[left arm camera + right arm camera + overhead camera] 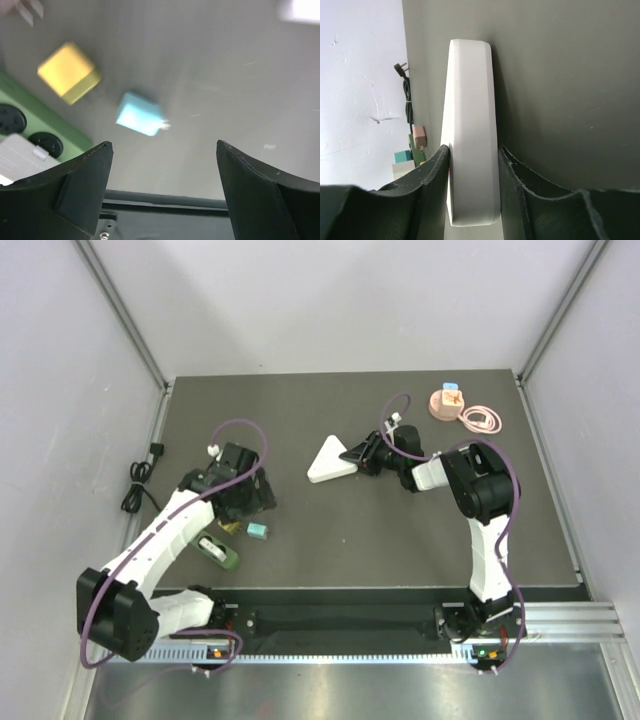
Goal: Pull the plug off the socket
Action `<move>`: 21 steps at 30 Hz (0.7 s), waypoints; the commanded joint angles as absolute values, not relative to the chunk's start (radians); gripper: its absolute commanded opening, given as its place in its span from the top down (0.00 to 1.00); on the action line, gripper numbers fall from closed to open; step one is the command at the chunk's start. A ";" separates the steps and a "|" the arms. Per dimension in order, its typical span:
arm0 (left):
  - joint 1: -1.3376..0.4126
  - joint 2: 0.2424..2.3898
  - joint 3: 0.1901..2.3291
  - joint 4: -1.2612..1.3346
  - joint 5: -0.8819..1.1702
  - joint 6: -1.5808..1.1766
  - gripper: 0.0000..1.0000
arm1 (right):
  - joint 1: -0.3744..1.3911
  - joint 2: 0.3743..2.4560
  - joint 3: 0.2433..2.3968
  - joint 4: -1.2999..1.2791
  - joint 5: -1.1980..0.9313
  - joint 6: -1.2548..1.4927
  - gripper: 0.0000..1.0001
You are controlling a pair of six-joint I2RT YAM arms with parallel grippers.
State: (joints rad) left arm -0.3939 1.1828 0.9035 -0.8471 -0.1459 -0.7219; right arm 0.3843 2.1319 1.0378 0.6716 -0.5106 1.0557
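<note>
Left gripper [164, 145] is open wide and holds nothing. Its two black fingers [80, 190] stand far apart, with only bare table between them. The small light blue plastic plug [139, 114] lies on the dark grey table [240, 90]. In the left wrist view it is near the fingertips, at about 11 o'clock from the gap. It touches neither finger. Something small and shiny sticks out of its side at 4 o'clock. This view is blurry.

The long green plastic power strip [60, 127] sits at 9 o'clock from the blue plug, a little apart from it. The blue plug is not in any of the strip's round black holes. A white plug [17, 157] sits on the strip. A yellow plastic cube [68, 72] lies at 10 o'clock from the blue plug, just beside the strip's edge.

From above, the blue plug is at 5 o'clock from the left gripper. The green strip is at 8 o'clock from the plug.

The right gripper [472, 149] is closed on a white plastic triangle block [470, 90]. Both fingers press on its flat sides. That block is near the middle of the table. It is at 2 o'clock from the blue plug and well apart from it.

A round pink holder [445, 403] and a pink coiled cord [482, 420] sit near the table's 1 o'clock corner.
</note>
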 commanded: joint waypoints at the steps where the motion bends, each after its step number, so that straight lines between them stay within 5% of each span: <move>1: -0.391 1.172 1.075 -0.911 -0.120 -0.678 0.11 | 0.391 2.187 1.042 0.552 -0.466 0.986 0.97; 8: -0.390 1.086 1.086 -0.865 0.096 -0.719 0.12 | 0.391 2.192 1.066 0.528 -0.485 0.947 0.81; 21: -0.393 0.979 0.989 -0.779 0.244 -0.816 0.16 | 0.397 2.095 1.097 0.413 -0.445 0.701 0.09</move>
State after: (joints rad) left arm -0.3931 0.9947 1.0100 -0.8394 0.1841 -0.7773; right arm 0.3866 2.1033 1.1091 0.5610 -0.5243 0.8410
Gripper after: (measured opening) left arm 0.840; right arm 0.867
